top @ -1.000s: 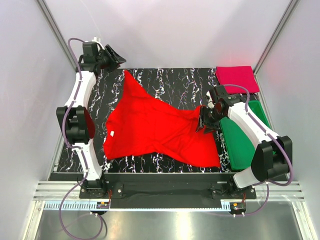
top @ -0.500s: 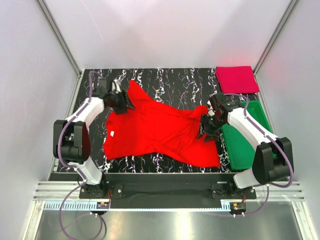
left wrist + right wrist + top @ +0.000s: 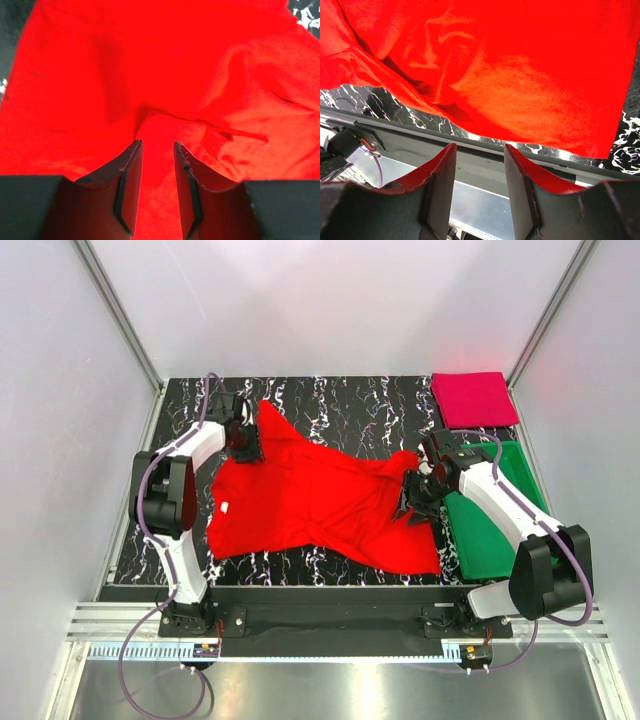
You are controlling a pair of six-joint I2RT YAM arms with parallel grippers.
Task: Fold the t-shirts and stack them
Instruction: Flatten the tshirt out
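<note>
The black marbled table [image 3: 350, 390] sits inside pale walls. The bright red shirt [image 3: 310, 502] lies spread but rumpled between my two grippers. The crimson shirt [image 3: 472, 398] sits folded well beyond my right gripper [image 3: 415, 495], past the green tray [image 3: 490, 530] just outboard of it.

My left gripper [image 3: 157, 145] is down on the red cloth's far corner with its jaws partly closed and a small crease just ahead of the tips. I cannot tell whether any cloth is pinched. My right gripper's jaws stand about half apart with nothing between them, and the cloth's edge is just ahead.

To do this well, I judge I should take the edge cleanly at each side, lift little, and draw the cloth flat before folding. Contact under both sets of tips is hidden, and the neckline is hard to make out.
</note>
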